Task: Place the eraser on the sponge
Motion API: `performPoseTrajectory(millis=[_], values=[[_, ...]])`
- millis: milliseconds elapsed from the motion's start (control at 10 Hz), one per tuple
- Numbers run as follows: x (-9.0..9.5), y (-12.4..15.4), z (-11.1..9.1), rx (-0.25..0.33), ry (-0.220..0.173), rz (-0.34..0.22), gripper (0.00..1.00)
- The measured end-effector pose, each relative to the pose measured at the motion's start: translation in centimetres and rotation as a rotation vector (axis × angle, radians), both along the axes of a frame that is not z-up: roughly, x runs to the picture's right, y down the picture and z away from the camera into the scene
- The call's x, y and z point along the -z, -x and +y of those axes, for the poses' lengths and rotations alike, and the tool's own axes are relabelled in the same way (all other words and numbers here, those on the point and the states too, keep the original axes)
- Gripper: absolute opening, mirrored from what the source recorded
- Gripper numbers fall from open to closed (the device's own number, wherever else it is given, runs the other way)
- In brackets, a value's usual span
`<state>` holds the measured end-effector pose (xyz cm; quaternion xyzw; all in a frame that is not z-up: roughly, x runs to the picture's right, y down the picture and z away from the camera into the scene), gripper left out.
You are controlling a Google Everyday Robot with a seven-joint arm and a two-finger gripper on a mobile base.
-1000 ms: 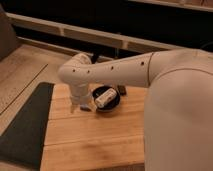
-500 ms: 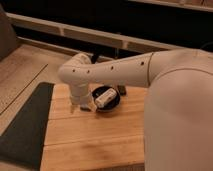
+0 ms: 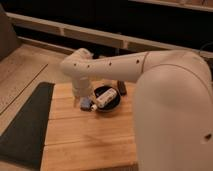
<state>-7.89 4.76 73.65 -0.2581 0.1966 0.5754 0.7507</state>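
eraser (image 3: 121, 88) behind bowl (image 3: 114, 104), arm (image 3: 115, 67) bent down, claw (image 3: 80, 101) at sponge (image 3: 86, 104)

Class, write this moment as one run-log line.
gripper: raised, left of round black bowl | flat blue-grey sponge pad: by gripper | small dark eraser block: behind bowl, not on sponge

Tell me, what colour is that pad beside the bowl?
Blue-grey. The sponge shows in the camera view, the gripper right by it, left of the black bowl.
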Motion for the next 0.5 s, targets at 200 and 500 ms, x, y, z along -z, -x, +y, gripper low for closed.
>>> performPoseTrajectory(millis=[200,500], values=[[0.8,-5.2,-4.2,-0.033,-0.091,0.018,0.65],[2.0,-8.8,-6.7,-0.073,-0.158,0.038,0.65]])
